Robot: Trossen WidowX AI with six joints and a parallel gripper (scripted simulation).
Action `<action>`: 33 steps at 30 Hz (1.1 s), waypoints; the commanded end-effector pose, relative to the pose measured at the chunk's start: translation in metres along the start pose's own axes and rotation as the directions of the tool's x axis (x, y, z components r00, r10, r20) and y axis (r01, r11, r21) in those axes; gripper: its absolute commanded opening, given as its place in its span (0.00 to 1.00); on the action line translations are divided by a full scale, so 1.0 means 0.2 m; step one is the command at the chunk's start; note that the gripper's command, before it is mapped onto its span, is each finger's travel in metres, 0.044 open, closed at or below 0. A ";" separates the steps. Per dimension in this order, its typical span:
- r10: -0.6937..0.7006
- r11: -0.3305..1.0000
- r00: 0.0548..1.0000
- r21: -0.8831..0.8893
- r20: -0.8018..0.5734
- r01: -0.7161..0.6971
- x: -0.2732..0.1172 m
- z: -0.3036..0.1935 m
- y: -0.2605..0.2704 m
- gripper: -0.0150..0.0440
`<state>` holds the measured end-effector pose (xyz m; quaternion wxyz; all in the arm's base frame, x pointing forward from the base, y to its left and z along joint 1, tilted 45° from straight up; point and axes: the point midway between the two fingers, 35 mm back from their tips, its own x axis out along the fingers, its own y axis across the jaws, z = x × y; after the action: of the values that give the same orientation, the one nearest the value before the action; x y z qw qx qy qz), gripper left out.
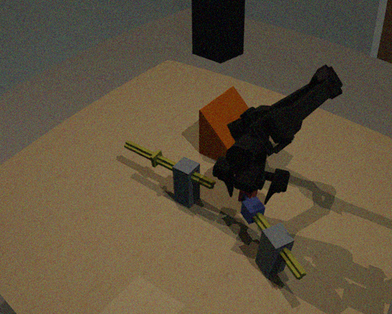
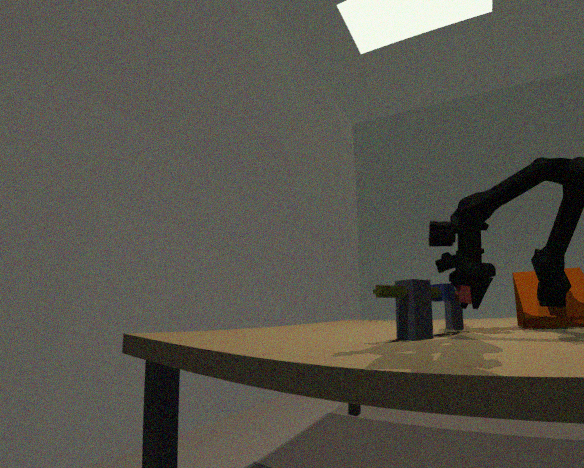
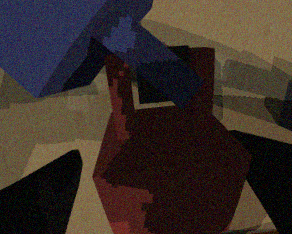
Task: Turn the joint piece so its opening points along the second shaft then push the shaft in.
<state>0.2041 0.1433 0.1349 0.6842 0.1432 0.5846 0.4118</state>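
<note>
At the left of the scene, seen from the top, a yellow shaft [image 1: 139,150] with a square collar [image 1: 156,158] runs through a grey block [image 1: 187,183]; its right end pokes out toward the claw. Behind that block, at the far side, an orange wedge [image 1: 221,121] [image 2: 525,295] stands on the table [image 1: 94,137] [image 2: 250,345], partly hidden by the black arm [image 1: 289,118] [image 2: 515,185]. Right of the wedge's near end, the claw [image 1: 249,199] [image 2: 470,306] [image 3: 155,148] points down, spread wide and gripping nothing. Between its fingers, not clasped, sits the red joint piece [image 1: 247,194] [image 2: 464,294] [image 3: 175,165], hinged to a blue head [image 1: 253,209] [image 2: 442,291] [image 3: 55,40]. Near right, the second yellow shaft [image 1: 292,264] [image 2: 385,291] carries that head through another grey block [image 1: 274,248] [image 2: 414,310]. The red opening is not in line with the left shaft.
</note>
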 end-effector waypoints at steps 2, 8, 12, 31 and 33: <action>0.000 1.000 1.000 0.013 -0.008 0.000 0.03 -0.01 -0.01 0.96; 0.000 1.000 1.000 0.013 -0.008 0.000 0.03 -0.01 -0.01 0.69; 0.000 1.000 1.000 0.013 -0.008 0.000 0.03 -0.01 -0.01 0.56; 0.000 1.000 1.000 0.013 -0.008 0.000 0.03 -0.01 -0.01 0.56; 0.000 1.000 1.000 0.013 -0.008 0.000 0.03 -0.01 -0.01 0.56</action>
<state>0.2029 0.1462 0.1297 0.6833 0.1424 0.5872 0.4099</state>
